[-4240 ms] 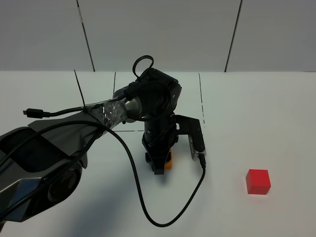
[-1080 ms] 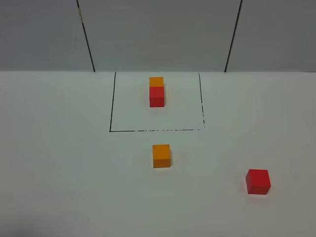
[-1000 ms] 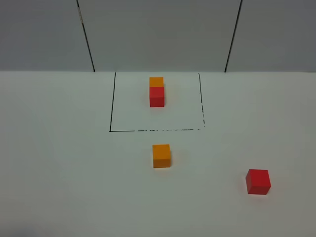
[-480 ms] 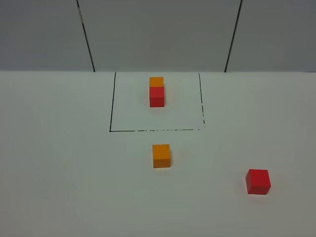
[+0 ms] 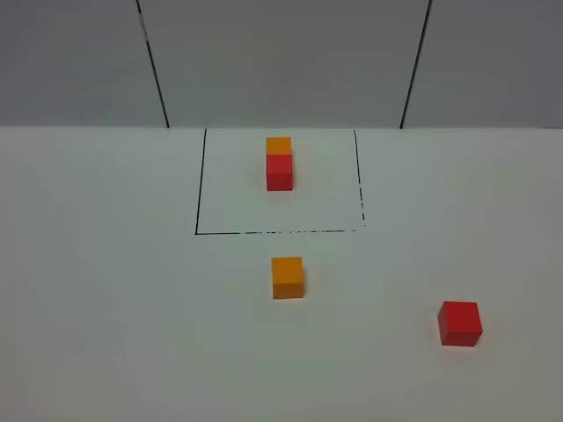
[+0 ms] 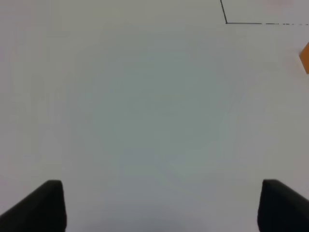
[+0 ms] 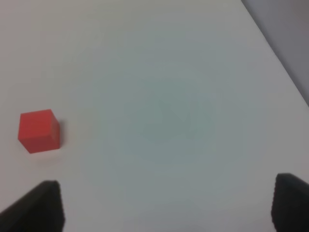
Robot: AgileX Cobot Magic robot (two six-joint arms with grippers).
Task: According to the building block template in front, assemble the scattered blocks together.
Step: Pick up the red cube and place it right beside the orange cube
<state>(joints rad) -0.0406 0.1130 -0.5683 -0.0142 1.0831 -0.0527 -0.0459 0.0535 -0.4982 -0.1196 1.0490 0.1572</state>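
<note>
The template [image 5: 279, 163], an orange cube joined to a red cube, lies inside the black drawn square [image 5: 199, 193] at the back. The loose orange cube [image 5: 288, 277] sits just in front of the square. The loose red cube [image 5: 460, 323] sits apart at the front right. Neither arm shows in the exterior high view. My left gripper [image 6: 161, 208] is open and empty over bare table; the orange cube's edge [image 6: 305, 57] shows at the side. My right gripper [image 7: 166, 208] is open and empty, with the red cube [image 7: 38, 130] ahead and to one side.
The white table [image 5: 106, 308] ends at a grey panelled wall [image 5: 281, 61] behind the square. The right wrist view shows the table's edge [image 7: 275, 48] near that gripper.
The left arm, which stood over the orange cube 4.2 s ago, has withdrawn from the exterior high view and left the cube on the table. No cube moved in the last second.
</note>
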